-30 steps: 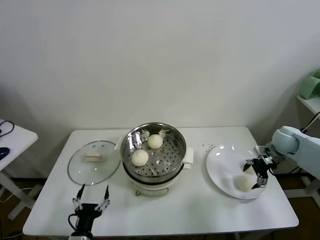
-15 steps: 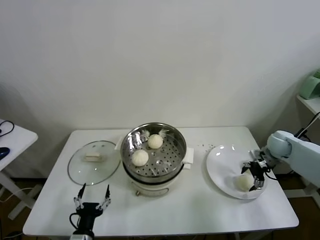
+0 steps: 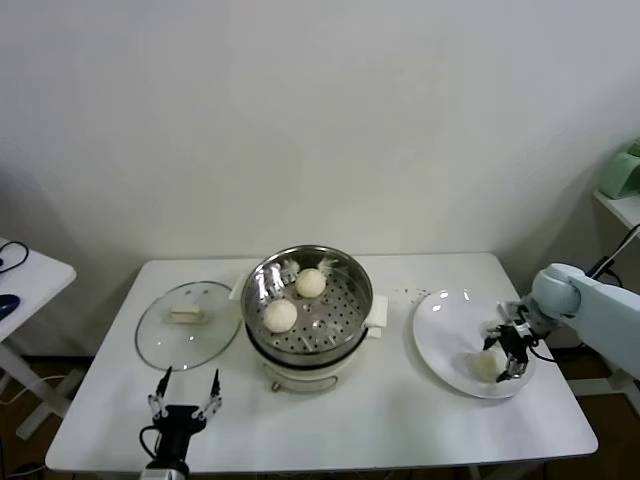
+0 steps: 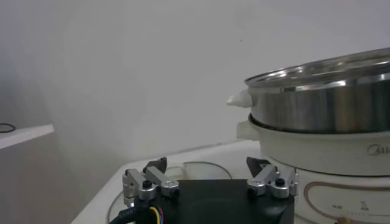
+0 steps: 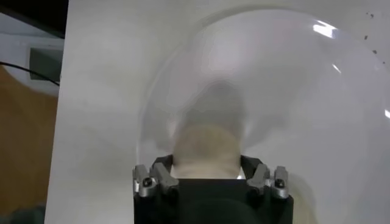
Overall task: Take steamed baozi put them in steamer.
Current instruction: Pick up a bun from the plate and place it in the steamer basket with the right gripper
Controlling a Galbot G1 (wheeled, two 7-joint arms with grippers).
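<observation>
The steamer [image 3: 335,318] stands mid-table on its white base and holds two baozi [image 3: 310,282] [image 3: 280,315]. Its steel wall also shows in the left wrist view [image 4: 329,103]. At the right, a white plate [image 3: 440,325] carries another baozi [image 3: 486,366]. My right gripper [image 3: 505,352] is down on the plate, its fingers pressed against both sides of this baozi [image 5: 207,143], which still rests on the plate [image 5: 292,91]. No other bun on the plate shows clearly. My left gripper [image 3: 185,400] is open and empty near the front left edge.
A flat glass lid [image 3: 190,325] with a pale handle lies left of the steamer, just beyond my left gripper [image 4: 207,165]. A small white table stands at far left, a shelf with a green object at far right. The wall is close behind.
My right gripper has come down and slightly inward over the plate and settled around the near baozi. The second bun seen on the plate earlier is now hidden. The left arm has not moved.
</observation>
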